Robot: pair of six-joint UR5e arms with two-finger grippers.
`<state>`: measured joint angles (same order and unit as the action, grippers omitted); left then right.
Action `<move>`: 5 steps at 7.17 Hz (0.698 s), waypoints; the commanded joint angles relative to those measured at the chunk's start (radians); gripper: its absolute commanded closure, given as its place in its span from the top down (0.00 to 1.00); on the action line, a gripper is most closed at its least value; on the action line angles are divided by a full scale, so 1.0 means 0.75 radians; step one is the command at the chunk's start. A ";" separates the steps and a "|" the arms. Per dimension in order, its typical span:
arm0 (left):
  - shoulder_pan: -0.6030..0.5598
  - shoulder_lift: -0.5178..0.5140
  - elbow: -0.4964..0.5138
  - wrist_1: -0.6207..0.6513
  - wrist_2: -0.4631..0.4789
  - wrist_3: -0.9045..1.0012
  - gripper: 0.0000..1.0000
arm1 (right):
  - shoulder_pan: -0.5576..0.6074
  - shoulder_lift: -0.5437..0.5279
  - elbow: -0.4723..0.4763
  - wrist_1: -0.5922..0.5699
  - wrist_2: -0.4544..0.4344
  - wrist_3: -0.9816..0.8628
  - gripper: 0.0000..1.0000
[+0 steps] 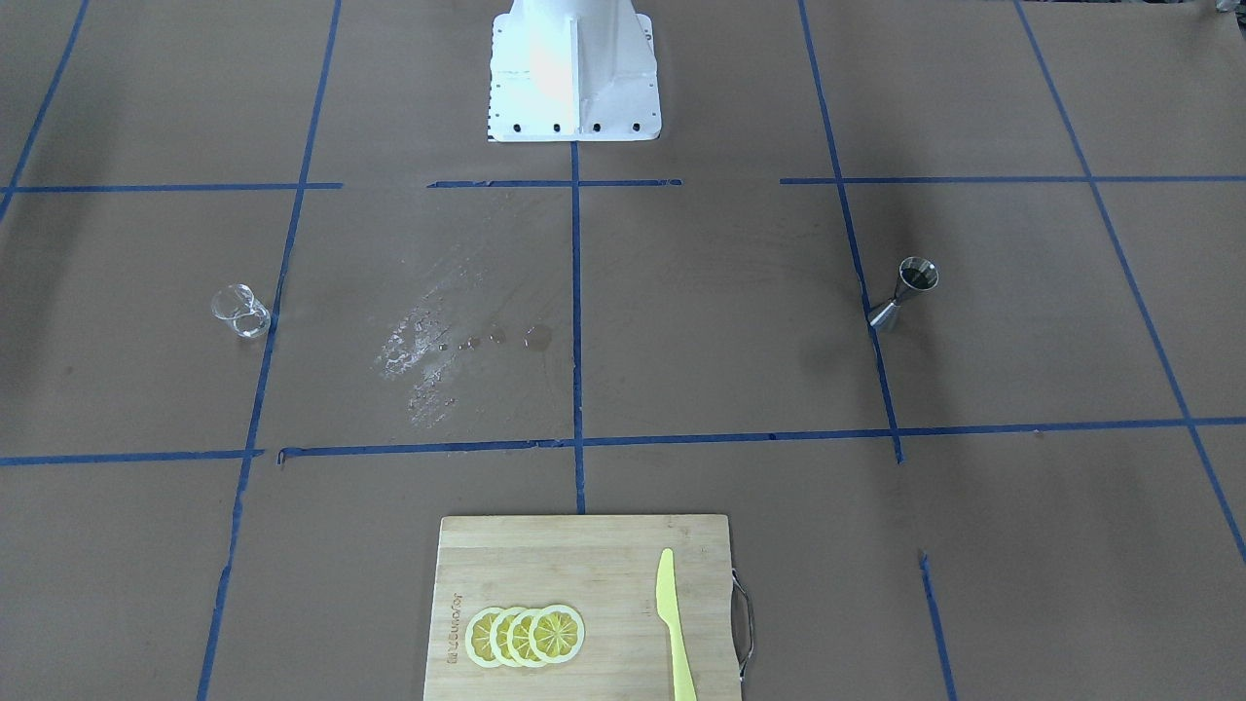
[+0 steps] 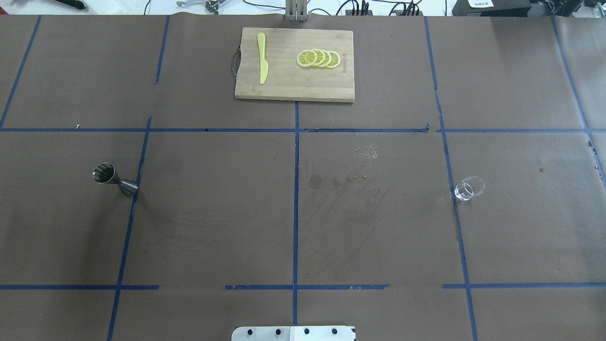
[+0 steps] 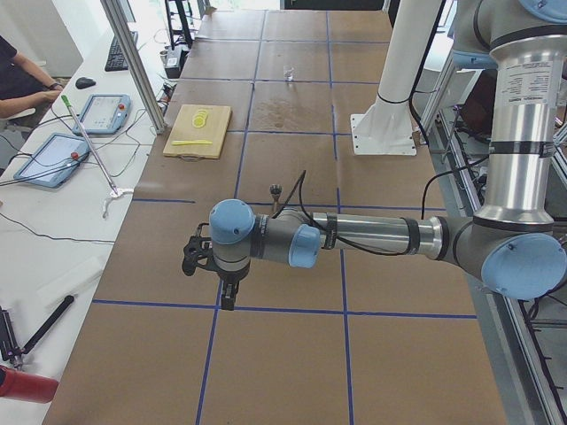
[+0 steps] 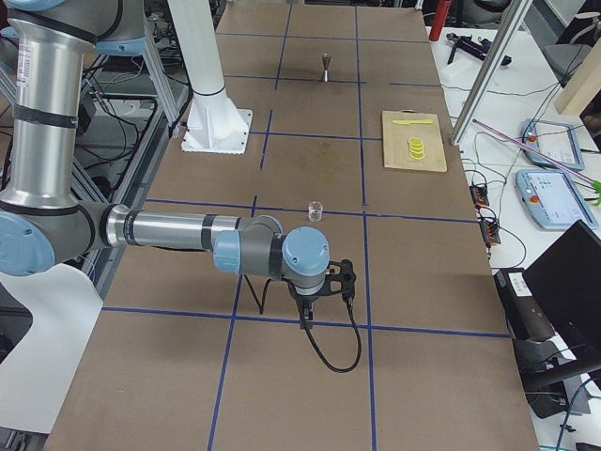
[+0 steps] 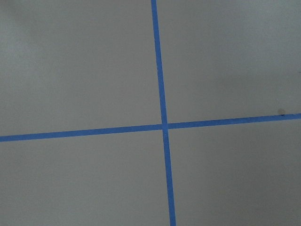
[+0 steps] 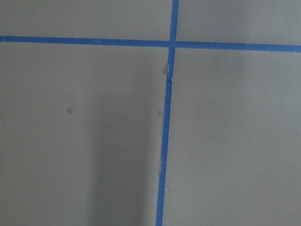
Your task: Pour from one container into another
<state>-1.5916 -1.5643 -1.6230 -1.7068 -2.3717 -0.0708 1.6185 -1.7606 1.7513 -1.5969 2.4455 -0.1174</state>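
The clear glass cup [image 2: 469, 188] stands upright on the robot's right side of the table, also visible in the front view as cup [image 1: 240, 312] and cup [image 4: 315, 210]. The steel jigger [image 2: 115, 179] stands upright on the robot's left side, seen too as jigger [image 1: 905, 292] and jigger [image 3: 275, 190]. My left gripper [image 3: 228, 297] hangs over the table's near end in the left side view, well short of the jigger. My right gripper [image 4: 305, 315] hangs short of the cup. I cannot tell whether either is open or shut. Both wrist views show only brown paper and blue tape.
A wooden cutting board [image 2: 284, 85] at the far middle carries lemon slices [image 2: 318, 58] and a yellow knife [image 2: 262, 64]. Wet spill marks [image 1: 428, 341] stain the paper near the centre. The white robot base [image 1: 572, 73] stands at the table's robot side.
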 commanded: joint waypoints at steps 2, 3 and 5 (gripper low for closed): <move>0.022 -0.009 -0.010 -0.003 0.006 -0.012 1.00 | 0.020 0.010 -0.063 0.004 -0.001 0.007 1.00; 0.022 -0.009 -0.012 -0.003 0.006 -0.012 1.00 | 0.022 0.024 -0.057 0.004 -0.003 0.046 1.00; 0.028 -0.009 -0.020 -0.003 0.012 -0.010 1.00 | 0.022 0.040 -0.052 0.073 -0.007 0.154 1.00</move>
<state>-1.5743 -1.5707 -1.6354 -1.7088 -2.3653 -0.0794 1.6345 -1.7366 1.7132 -1.5808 2.4431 -0.0349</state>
